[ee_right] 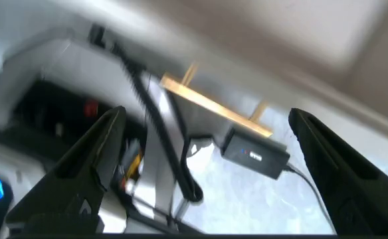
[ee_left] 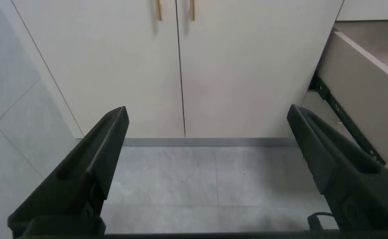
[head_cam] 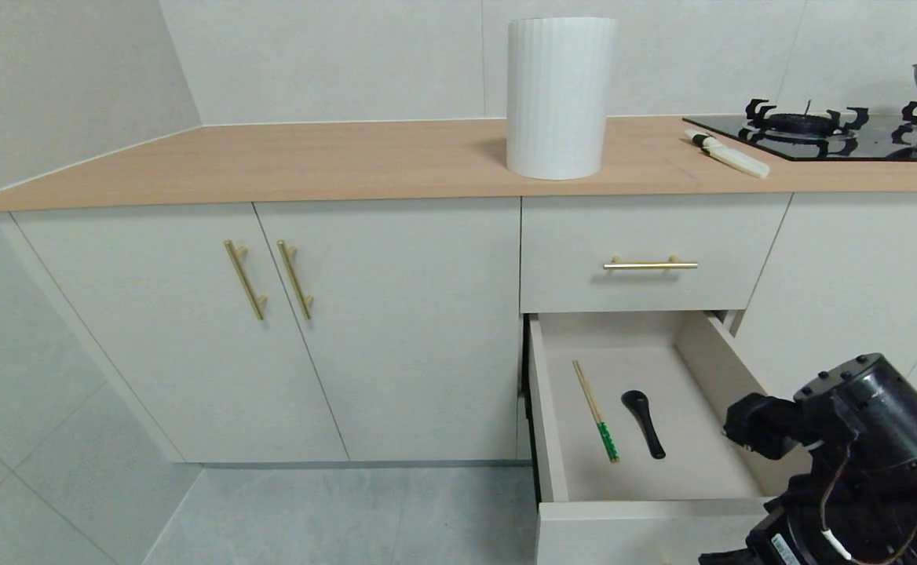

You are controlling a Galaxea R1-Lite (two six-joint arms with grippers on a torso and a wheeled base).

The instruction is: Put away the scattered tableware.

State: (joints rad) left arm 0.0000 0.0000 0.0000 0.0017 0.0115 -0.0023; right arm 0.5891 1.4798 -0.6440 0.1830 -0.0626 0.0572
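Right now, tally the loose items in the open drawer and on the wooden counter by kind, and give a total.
pair of chopsticks, in the drawer: 1
black spoon, in the drawer: 1
white ribbed container, on the counter: 1
cream utensil, on the counter: 1
Total: 4

Matt wood-grain on the bench (head_cam: 309, 161); ribbed matt white on the canister (head_cam: 557, 98). Brushed brass-coloured metal for the drawer handle (head_cam: 650, 265) — glossy black on hob (head_cam: 867, 147) and spoon (head_cam: 645, 424). Pale wood for the chopsticks (head_cam: 594, 410).
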